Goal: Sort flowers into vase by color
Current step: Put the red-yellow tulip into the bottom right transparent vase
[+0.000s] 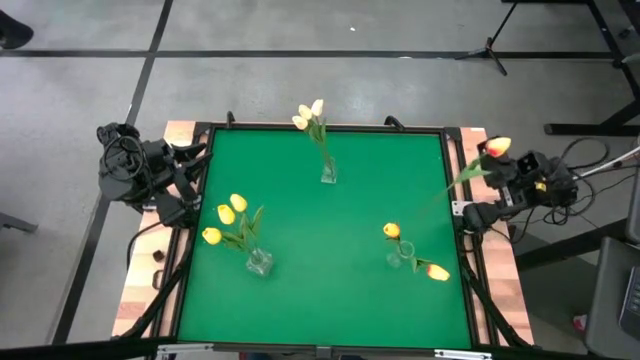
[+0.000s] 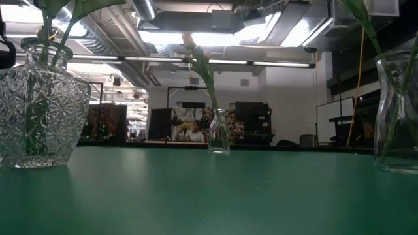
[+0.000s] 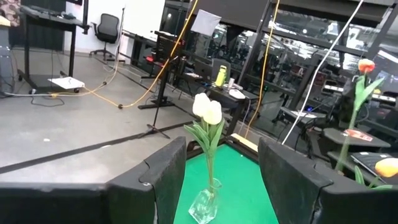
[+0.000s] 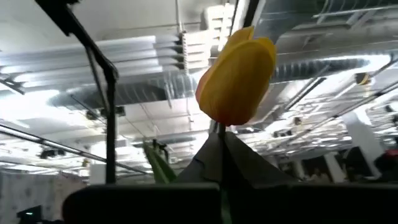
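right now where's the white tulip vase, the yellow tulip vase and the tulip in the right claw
white tulip vase [image 1: 328,174], high view, glass body
yellow tulip vase [image 1: 259,262], high view, glass body
tulip in right claw [image 1: 497,147], high view, flower head

The table [image 1: 330,290] is covered in plain green. Creamy white tulips [image 1: 309,113] and yellow tulips [image 1: 226,214] stand in clear glass vases. The right gripper [image 1: 500,178] pinches an orange-red and yellow tulip [image 1: 497,147] on a green stem.
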Controlling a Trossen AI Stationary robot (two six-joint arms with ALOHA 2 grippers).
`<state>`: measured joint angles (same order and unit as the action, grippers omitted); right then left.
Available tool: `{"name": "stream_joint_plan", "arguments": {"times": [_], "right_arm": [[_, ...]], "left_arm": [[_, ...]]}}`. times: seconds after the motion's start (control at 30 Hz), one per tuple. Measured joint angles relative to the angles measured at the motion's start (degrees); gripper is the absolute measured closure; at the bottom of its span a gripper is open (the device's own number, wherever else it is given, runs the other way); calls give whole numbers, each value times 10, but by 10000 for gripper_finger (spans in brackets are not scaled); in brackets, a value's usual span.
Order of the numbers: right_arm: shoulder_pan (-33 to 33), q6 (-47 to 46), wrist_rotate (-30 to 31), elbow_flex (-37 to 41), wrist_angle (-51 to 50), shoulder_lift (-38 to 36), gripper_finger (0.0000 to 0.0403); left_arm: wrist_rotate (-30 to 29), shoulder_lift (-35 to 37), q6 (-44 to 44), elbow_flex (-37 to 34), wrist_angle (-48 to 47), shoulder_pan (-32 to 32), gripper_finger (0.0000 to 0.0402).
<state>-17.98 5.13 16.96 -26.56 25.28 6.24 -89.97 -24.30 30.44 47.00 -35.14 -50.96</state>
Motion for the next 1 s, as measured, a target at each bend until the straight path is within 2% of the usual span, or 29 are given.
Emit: {"name": "stream_joint_plan", "arguments": {"times": [0.23, 0.53, 1.0], "right_arm": [[0, -52, 11, 40, 17, 2, 403], [0, -136, 11, 54, 18, 12, 403], [0, -129, -46, 87, 14, 57, 403]], "left_arm": [[0, 0, 7, 0, 0, 0, 205], [0, 0, 7, 0, 0, 0, 205], [0, 0, 7, 0, 0, 0, 205]]}}
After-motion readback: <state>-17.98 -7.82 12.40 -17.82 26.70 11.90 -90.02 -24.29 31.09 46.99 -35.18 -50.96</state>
